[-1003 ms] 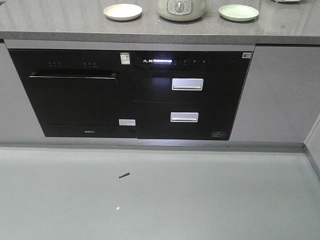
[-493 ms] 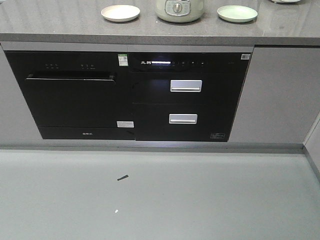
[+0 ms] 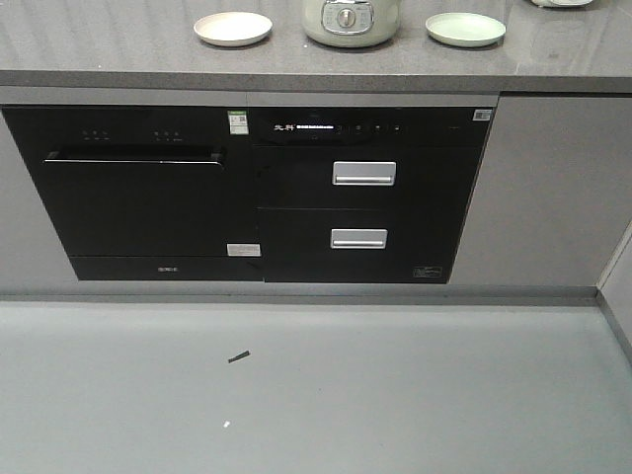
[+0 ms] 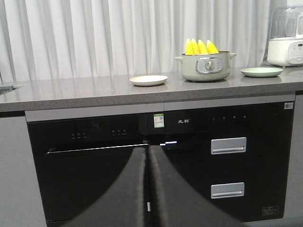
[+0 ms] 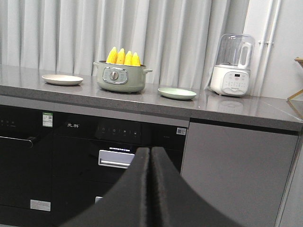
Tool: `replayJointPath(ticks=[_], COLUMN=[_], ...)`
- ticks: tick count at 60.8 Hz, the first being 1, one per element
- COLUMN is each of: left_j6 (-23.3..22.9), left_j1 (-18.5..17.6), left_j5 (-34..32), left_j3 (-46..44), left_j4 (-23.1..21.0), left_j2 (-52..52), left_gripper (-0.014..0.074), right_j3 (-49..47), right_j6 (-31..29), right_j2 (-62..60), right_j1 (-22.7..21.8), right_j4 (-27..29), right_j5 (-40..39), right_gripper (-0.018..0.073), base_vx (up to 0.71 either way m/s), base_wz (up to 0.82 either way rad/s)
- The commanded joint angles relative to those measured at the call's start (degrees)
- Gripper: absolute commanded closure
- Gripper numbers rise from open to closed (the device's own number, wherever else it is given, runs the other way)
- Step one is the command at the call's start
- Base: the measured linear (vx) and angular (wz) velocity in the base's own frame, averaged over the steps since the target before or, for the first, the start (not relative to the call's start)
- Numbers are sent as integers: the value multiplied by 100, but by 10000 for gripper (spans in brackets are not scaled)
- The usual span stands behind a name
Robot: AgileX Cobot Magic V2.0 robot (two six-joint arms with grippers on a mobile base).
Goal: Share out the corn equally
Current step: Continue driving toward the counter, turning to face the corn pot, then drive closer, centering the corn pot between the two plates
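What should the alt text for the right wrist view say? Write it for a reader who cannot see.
Four yellow corn cobs stand upright in a pale green pot on a grey counter, between a cream plate and a green plate. The right gripper, shut, fills the foreground.

I can make out no wording for certain: the white logo (image 4: 182,121) on the black control panel (image 4: 227,118) and the green-white sticker (image 4: 158,120) beside it are too small.

only the tips of the corn (image 4: 199,47) show; the rest is hidden inside the pot (image 4: 205,67). the front view's top edge cuts off the pot's upper part.
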Motion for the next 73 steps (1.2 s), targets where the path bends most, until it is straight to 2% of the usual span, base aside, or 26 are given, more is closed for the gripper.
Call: replayJointPath(ticks=[1,73], left_j6=[-22,-22], left_j1=[-19,-19], left_j5=[-412,-412], left_j3=[18,18], left_j4=[-8,-8], left_j2=[-97,-97], left_gripper=[603,603], right_j3=[39,39], right_j6=[-32,-32], right_j2=[-33,-33], right_j1=[-22,-22], right_j4=[-42,-42], right_j5=[-459,-459], right_gripper=[564,564], base_vx=[5,7], base_wz=[-2,-3])
